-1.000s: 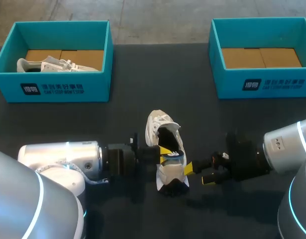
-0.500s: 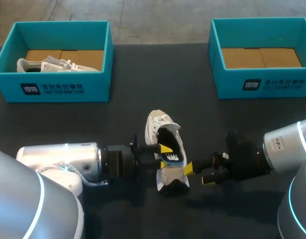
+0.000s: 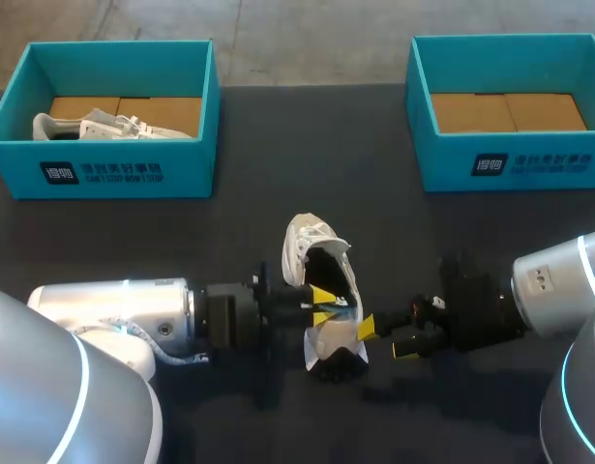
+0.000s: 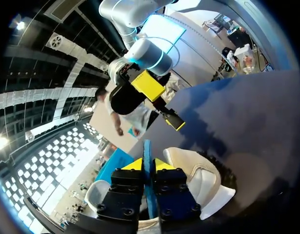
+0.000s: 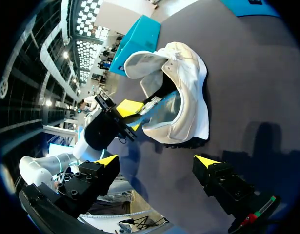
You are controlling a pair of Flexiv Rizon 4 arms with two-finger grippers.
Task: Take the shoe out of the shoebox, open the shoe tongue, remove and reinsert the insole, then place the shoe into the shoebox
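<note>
Head view: the white low-top sneaker point(image 3: 316, 253) lies mid-table on the black tabletop point(image 3: 278, 164), its opening facing up. Left wrist view: left gripper point(image 4: 146, 165) pinched tight on the thin blue insole point(image 4: 147, 148). Right wrist view: right gripper point(image 5: 155, 161) spread wide, holding nothing, sneaker just ahead

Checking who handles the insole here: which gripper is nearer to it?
Left. The left gripper is shut on the insole at the shoe's opening; the right gripper is open beside the shoe, clear of the insole.
</note>
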